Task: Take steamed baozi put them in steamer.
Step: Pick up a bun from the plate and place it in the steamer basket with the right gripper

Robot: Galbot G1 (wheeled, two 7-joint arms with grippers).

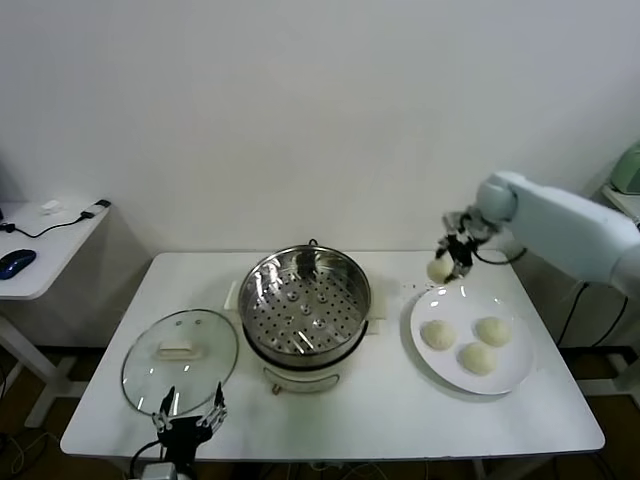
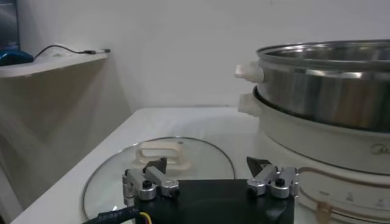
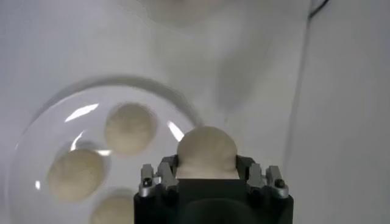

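Baozi number four in all: three lie on the white plate (image 1: pixel 505 378) at the right side of the desk (image 1: pixel 400 420), and the fourth baozi (image 1: pixel 440 268) is clamped in the right gripper (image 1: pixel 447 266), raised above the far left edge of the plate, between the plate and the steamer. In the right wrist view that held bun (image 3: pixel 206 149) sits pinched between the gripper's two fingers, with the plate (image 3: pixel 55 115) below it and the three resting buns grouped together on it: one (image 3: pixel 130 127) nearest the held bun, another (image 3: pixel 75 174) beside it, and a third (image 3: pixel 113 210) partly cut off by the gripper body. In the head view the plated buns form a small triangle (image 1: pixel 438 334), (image 1: pixel 493 330), (image 1: pixel 478 357). The steamer (image 1: pixel 305 302) stands in the middle of the desk, its shiny pot open and the perforated tray inside bare, resting on a white base with side handles; the left wrist view shows its steel wall (image 2: pixel 323 91) rising over that base. A round glass lid (image 1: pixel 180 360) with a white handle lies flat on the desk just left of the steamer. The left gripper (image 1: pixel 188 415) hangs low at the near edge of the desk, close to the lid's near rim, its fingers spread apart and holding nothing; in its own wrist view (image 2: pixel 210 173) the lid (image 2: pixel 158 164) lies just beyond the fingertips.
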